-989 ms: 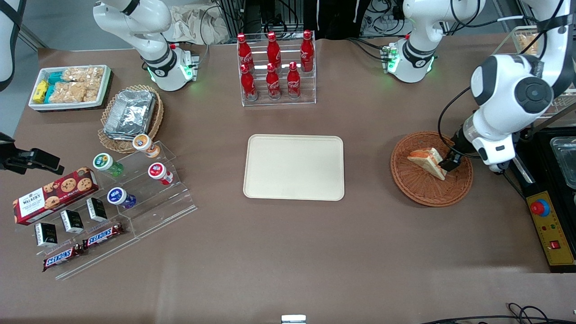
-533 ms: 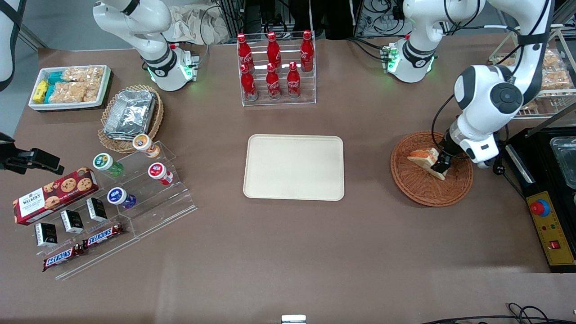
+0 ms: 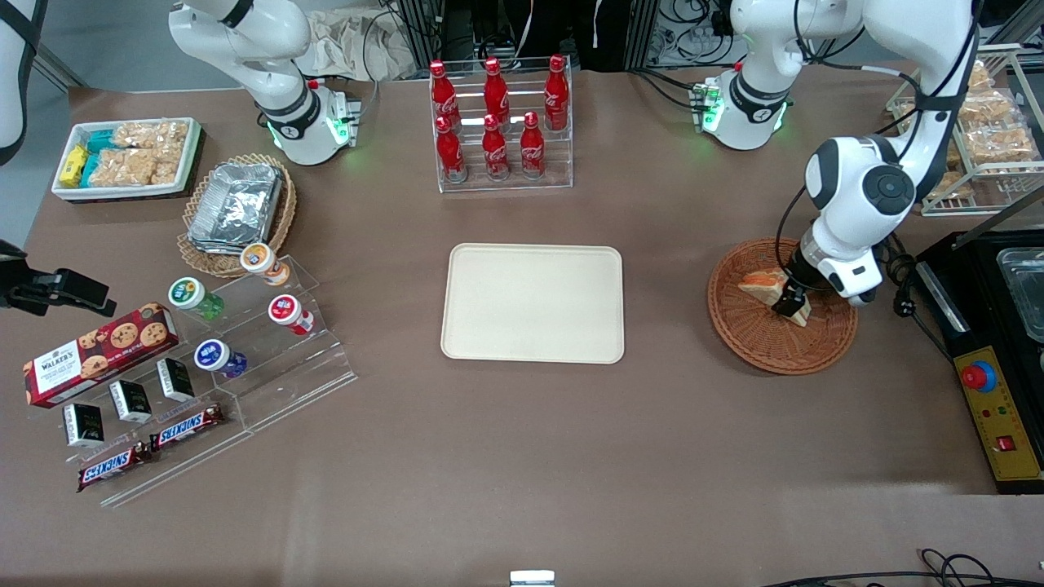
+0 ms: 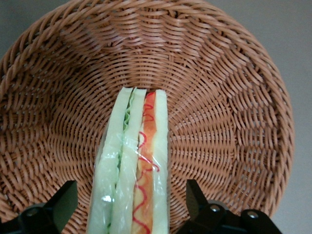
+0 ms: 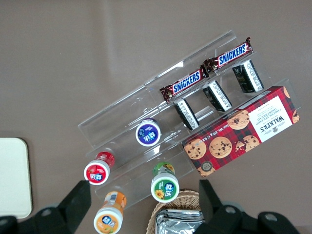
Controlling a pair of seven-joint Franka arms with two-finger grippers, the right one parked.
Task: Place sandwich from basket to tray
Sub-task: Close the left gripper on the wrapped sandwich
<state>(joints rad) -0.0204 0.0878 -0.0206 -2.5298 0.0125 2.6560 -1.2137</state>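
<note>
The sandwich is a plastic-wrapped wedge of white bread with green and orange-red layers, lying in the reddish-brown woven basket at the middle right of the front view. The pincer is low over its wider end; in the wrist view the black fingers stand spread wide, one on each side of the sandwich, with gaps showing, gripping nothing. The cream tray lies bare at the frame's centre on the brown counter.
</note>
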